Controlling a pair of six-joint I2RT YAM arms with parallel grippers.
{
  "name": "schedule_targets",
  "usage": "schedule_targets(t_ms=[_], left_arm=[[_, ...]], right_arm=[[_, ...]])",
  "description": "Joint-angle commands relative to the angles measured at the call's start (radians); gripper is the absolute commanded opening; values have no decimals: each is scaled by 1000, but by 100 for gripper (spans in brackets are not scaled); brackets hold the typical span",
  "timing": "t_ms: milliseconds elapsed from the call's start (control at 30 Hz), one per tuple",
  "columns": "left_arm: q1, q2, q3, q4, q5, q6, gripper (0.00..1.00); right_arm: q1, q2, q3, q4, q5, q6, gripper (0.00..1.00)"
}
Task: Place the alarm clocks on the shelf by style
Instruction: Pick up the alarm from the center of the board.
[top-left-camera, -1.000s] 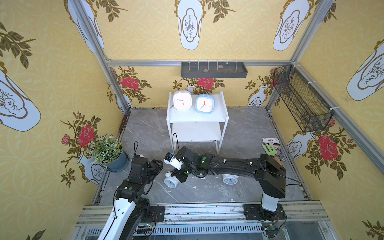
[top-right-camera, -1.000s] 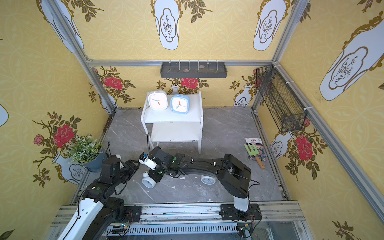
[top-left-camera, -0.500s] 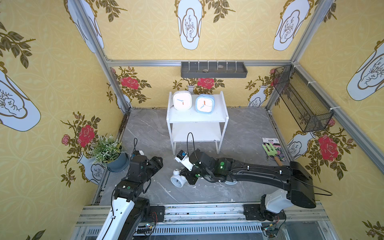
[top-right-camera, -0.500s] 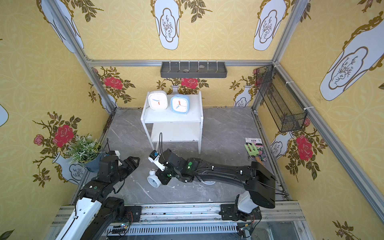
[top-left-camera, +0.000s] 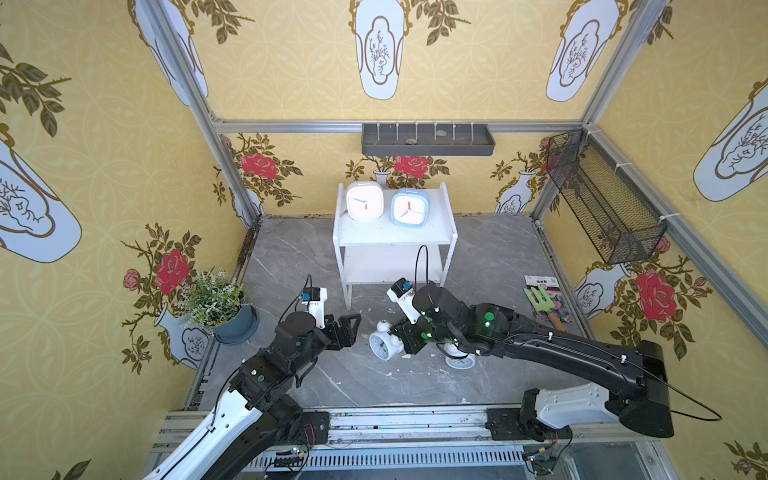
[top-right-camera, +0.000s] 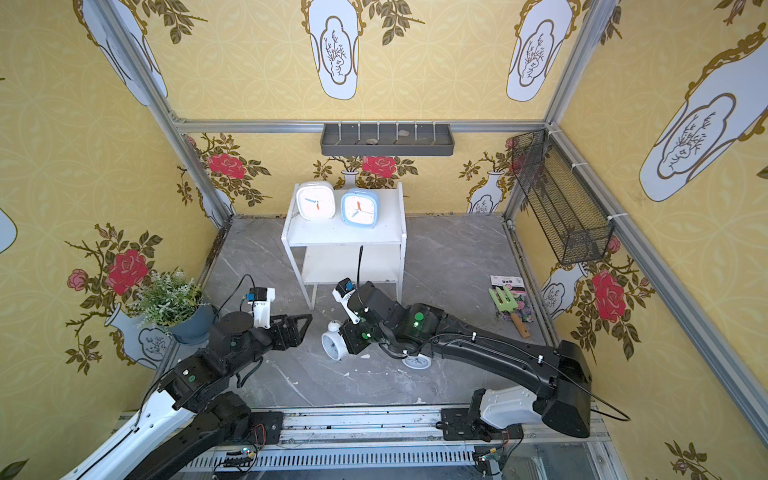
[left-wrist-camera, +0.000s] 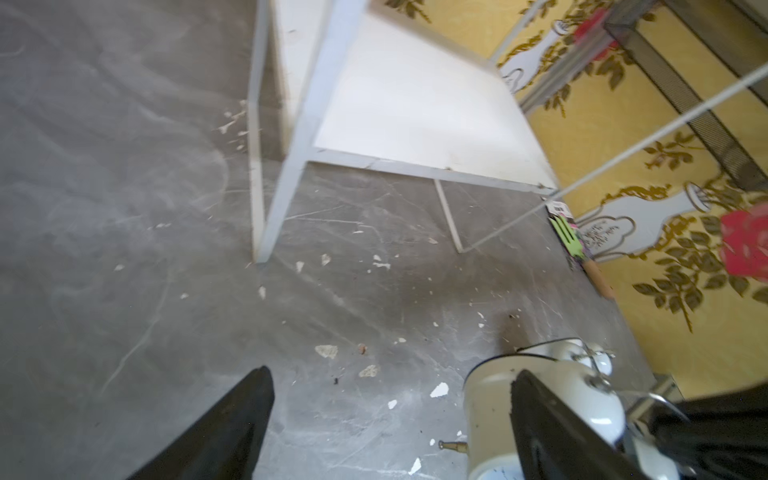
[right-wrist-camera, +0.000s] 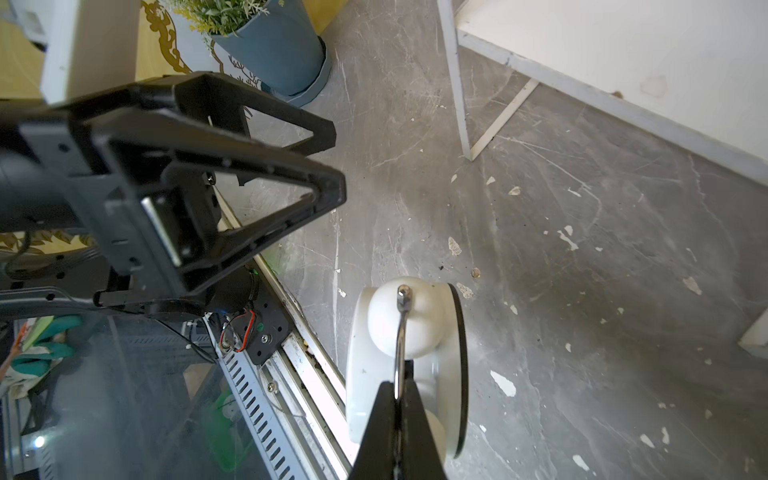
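Note:
On the top board of the white shelf (top-left-camera: 395, 239) (top-right-camera: 345, 239) stand a white square clock (top-left-camera: 365, 201) (top-right-camera: 316, 200) and a light blue one (top-left-camera: 409, 208) (top-right-camera: 359, 208). My right gripper (right-wrist-camera: 399, 388) (top-left-camera: 405, 336) is shut on the wire handle of a round twin-bell clock (right-wrist-camera: 409, 328) (top-left-camera: 384, 344) (top-right-camera: 333, 344), held up above the grey floor in front of the shelf. A second twin-bell clock (top-left-camera: 459, 362) (top-right-camera: 415, 362) lies partly hidden under my right arm. My left gripper (left-wrist-camera: 390, 374) (top-left-camera: 350, 328) stands open just left of the held clock (left-wrist-camera: 488, 409), whose body is beside one finger (left-wrist-camera: 552, 428).
A potted plant (top-left-camera: 216, 301) stands at the left wall. By the right wall, a green garden fork (top-left-camera: 544, 305) lies on a seed packet. A grey tray (top-left-camera: 428, 139) hangs on the back wall and a black mesh basket (top-left-camera: 602, 199) on the right wall.
My right gripper has carried the twin-bell clock to the right, toward the shelf front. My left gripper has opened wide and reached out toward that clock.

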Motion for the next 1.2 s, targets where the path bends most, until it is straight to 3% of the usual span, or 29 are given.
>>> schedule_targets(t_ms=[0, 233, 367, 633, 1167], left_arm=[[-75, -11, 1, 146, 12, 153, 97], [-257, -17, 22, 180, -35, 267, 99], [-406, 0, 35, 212, -92, 347, 99], [-657, 185, 89, 262, -217, 514, 99], [-669, 284, 92, 359, -237, 559, 99]], right_arm=[[-10, -42, 15, -42, -33, 20, 0], [-47, -132, 36, -141, -56, 21, 0], [-90, -199, 46, -185, -86, 13, 0], [-110, -245, 74, -221, -122, 4, 0], [-108, -247, 55, -149, -198, 15, 0]])
